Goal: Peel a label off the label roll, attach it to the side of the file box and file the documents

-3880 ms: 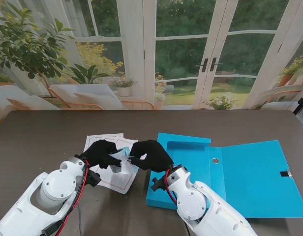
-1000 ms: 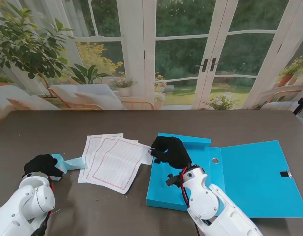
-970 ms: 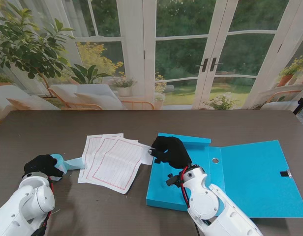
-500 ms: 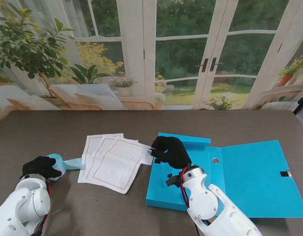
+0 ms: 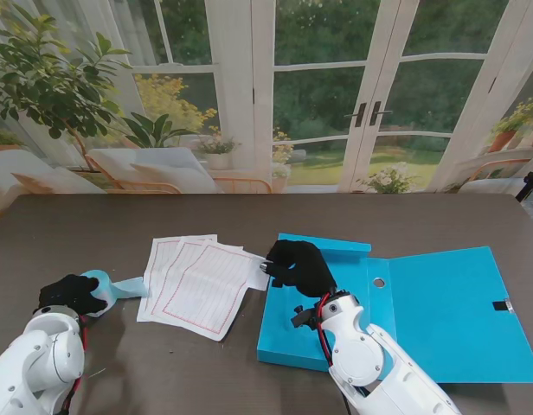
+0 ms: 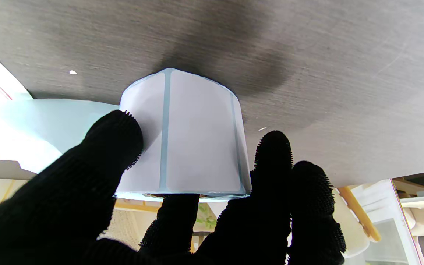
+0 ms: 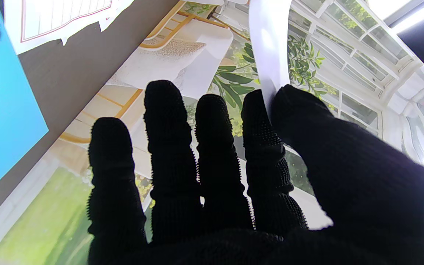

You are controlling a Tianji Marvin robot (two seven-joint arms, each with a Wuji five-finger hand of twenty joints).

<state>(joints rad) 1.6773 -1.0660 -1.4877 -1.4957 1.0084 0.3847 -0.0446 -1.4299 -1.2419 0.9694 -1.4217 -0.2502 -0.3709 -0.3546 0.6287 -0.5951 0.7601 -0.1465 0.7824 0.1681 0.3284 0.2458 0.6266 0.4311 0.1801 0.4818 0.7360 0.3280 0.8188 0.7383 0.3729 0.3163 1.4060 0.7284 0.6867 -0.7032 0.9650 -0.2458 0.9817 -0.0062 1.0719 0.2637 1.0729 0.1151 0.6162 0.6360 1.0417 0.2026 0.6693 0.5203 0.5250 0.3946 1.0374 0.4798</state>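
My left hand (image 5: 69,294) rests near the table's left edge, shut on the label roll (image 5: 99,281), whose pale blue tail (image 5: 130,286) trails toward the documents (image 5: 197,284). In the left wrist view the black fingers (image 6: 112,147) wrap the white roll (image 6: 197,132), which stands against the table. My right hand (image 5: 298,266) hovers over the left rim of the open blue file box (image 5: 288,333). Its thumb and forefinger pinch a white label (image 7: 269,51); the other fingers (image 7: 168,121) are stretched out. The box lid (image 5: 461,311) lies flat to the right.
The lined sheets are fanned out between the two hands, their right corner close to the box. The dark table (image 5: 93,225) ends at a window wall on the far side. A small black clasp (image 5: 504,304) sits on the lid's right edge.
Earlier both hands met at the roll over the documents. Since then the left hand carried the roll to the left and the right hand went to the box. In the last second hardly anything moved.
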